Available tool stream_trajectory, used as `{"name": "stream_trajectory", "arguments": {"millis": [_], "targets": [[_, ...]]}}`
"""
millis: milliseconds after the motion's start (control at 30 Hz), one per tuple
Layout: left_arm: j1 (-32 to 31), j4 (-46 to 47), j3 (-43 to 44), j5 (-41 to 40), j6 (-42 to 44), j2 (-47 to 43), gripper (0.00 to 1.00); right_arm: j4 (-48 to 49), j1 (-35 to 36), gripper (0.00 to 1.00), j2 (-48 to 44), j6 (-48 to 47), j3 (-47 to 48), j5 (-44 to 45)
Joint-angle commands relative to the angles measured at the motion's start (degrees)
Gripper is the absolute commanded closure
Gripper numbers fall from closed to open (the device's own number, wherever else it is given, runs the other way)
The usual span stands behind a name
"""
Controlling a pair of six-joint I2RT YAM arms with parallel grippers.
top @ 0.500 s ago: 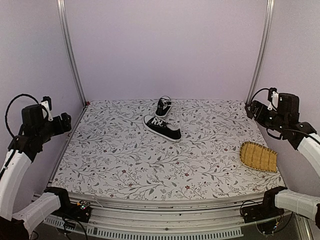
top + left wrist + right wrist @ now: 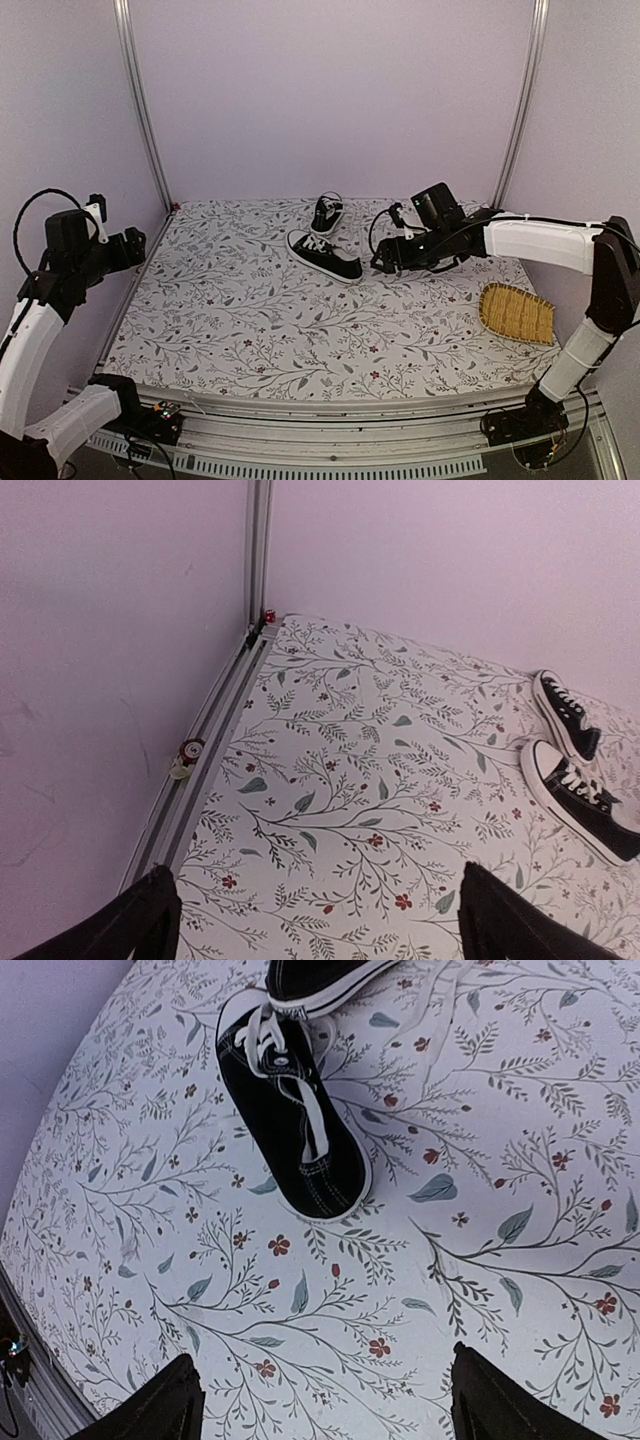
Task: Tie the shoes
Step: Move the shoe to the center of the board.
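Observation:
Two small black sneakers with white laces and white soles lie at the back middle of the floral table. The nearer shoe (image 2: 325, 256) lies slantwise, and the farther shoe (image 2: 327, 213) sits behind it. Their laces look loose. My right gripper (image 2: 384, 262) is open and empty, hovering just right of the nearer shoe; in the right wrist view that shoe (image 2: 290, 1110) lies beyond the gripper (image 2: 330, 1405), apart from it. My left gripper (image 2: 137, 247) is open and empty, raised at the table's left edge. Both shoes (image 2: 582, 797) show far right in the left wrist view, well away from the gripper (image 2: 315, 930).
A woven straw tray (image 2: 517, 313) lies at the right edge of the table. Aluminium posts (image 2: 140, 105) stand at the back corners, with pale walls on three sides. A rail (image 2: 205, 748) runs along the table's left edge.
My right arm has swung in from the right edge and reached out to just right of the nearer shoe. The left arm and the shoes have not moved.

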Motion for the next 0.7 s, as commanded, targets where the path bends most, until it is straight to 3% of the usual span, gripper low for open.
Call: {"name": "stream_trajectory", "arguments": {"millis": [0, 300, 500, 600, 667], "targets": [[0.3, 1.2, -0.8, 1.2, 0.5, -0.8, 0.03, 0.2, 0.6, 0.16, 7.1, -2.6, 6.0, -4.7], [0.3, 1.1, -0.7, 1.3, 0.6, -0.5, 0.03, -5.5, 1.0, 0.27, 23.0, -7.2, 19.5, -7.5], [0.3, 1.2, -0.8, 1.4, 0.8, -0.5, 0.03, -8.1, 1.1, 0.35, 31.6, -6.8, 29.0, -4.0], [0.3, 1.3, -0.8, 1.8, 0.8, -0.4, 0.03, -8.3, 1.1, 0.42, 35.2, -6.5, 31.6, -4.1], [0.3, 1.4, -0.8, 1.9, 1.0, -0.2, 0.03, -8.3, 1.1, 0.56, 37.0, -6.1, 32.8, -4.1]]}}
